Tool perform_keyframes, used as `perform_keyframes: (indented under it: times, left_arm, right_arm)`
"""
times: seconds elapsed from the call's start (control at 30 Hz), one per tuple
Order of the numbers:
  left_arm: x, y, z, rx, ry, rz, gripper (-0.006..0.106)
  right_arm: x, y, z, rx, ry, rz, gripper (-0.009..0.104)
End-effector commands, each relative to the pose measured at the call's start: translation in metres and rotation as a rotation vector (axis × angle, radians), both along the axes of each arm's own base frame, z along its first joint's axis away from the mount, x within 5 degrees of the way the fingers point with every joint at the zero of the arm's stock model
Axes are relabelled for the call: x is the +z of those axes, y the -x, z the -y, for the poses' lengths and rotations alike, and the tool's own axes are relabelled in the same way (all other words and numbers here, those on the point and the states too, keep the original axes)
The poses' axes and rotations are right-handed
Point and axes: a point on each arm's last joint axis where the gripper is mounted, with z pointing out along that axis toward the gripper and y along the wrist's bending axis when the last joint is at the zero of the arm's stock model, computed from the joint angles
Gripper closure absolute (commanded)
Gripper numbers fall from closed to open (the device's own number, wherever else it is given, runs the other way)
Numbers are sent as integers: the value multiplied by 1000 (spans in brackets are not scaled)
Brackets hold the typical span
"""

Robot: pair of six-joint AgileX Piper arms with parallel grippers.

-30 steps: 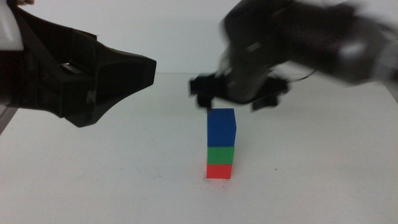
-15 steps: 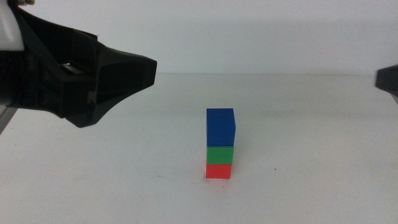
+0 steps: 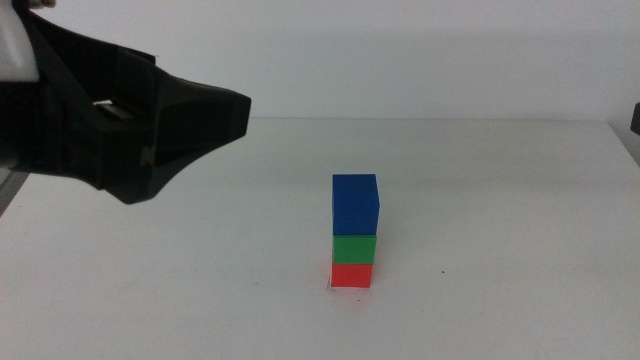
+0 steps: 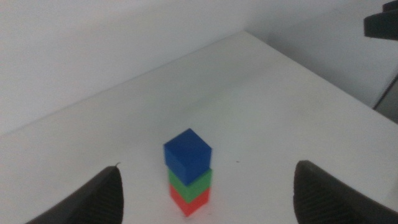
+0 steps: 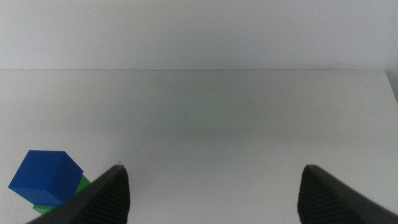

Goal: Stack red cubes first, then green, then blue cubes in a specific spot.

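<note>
From the middle view, a neat three-cube tower stands on the white matte tabletop (image 3: 200, 290), a little right of centre: the small matte bright red cube (image 3: 352, 275) at the bottom, the matte green cube (image 3: 354, 249) on it, the deep blue matte cube (image 3: 355, 204) on top, faces roughly flush. A tiny dark tick mark (image 3: 445, 273) sits on the table just right of the base.

The left gripper (image 3: 215, 115) looms large and dark at the left of this view, raised and well apart from the tower; from here its jaws read as one mass.

The left wrist view settles it: the left gripper (image 4: 208, 196) has its two dark jaws spread wide, nothing between them but air, and the stack sits beyond them on the table. Here the red cube is mostly visible at the base, its top edges covered by green.

Over to the right wrist view: the right gripper (image 5: 211, 193) is spread wide too, empty, with only the blue cube and a sliver of green showing off beside one jaw. Red is hidden there. In the middle view only a dark scrap at the right edge shows.
</note>
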Motion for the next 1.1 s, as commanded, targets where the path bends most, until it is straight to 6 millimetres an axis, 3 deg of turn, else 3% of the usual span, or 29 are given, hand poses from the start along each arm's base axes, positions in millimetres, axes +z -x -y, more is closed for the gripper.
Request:
perform_keyframes:
  times: [0.0,0.17,0.27,0.37,0.5,0.63,0.83,1.0,1.07]
  left_arm:
    - [0,-2,-2,15,-18,35,7]
    - [-17,-8,-21,131,6,88,7]
    - [-53,-14,-37,243,22,120,7]
    - [-95,-4,-61,359,32,154,7]
    - [-152,28,-87,491,9,154,7]
    - [-188,48,-97,570,24,171,7]
    - [-213,61,-103,654,106,241,7]
    - [-240,59,-104,697,163,295,7]
    - [-236,58,-105,703,180,339,7]
  right_arm:
    - [-1,0,2,-5,13,10,2]
    - [-2,0,1,-4,7,9,2]
    - [-2,7,6,-22,57,129,2]
    - [-12,22,10,-33,62,291,2]
    - [-51,47,14,-32,97,348,2]
    - [-94,67,19,-45,125,329,2]
    - [-143,88,27,-135,101,320,2]
    - [-179,98,29,-152,105,313,2]
    - [-188,100,29,-152,104,322,2]
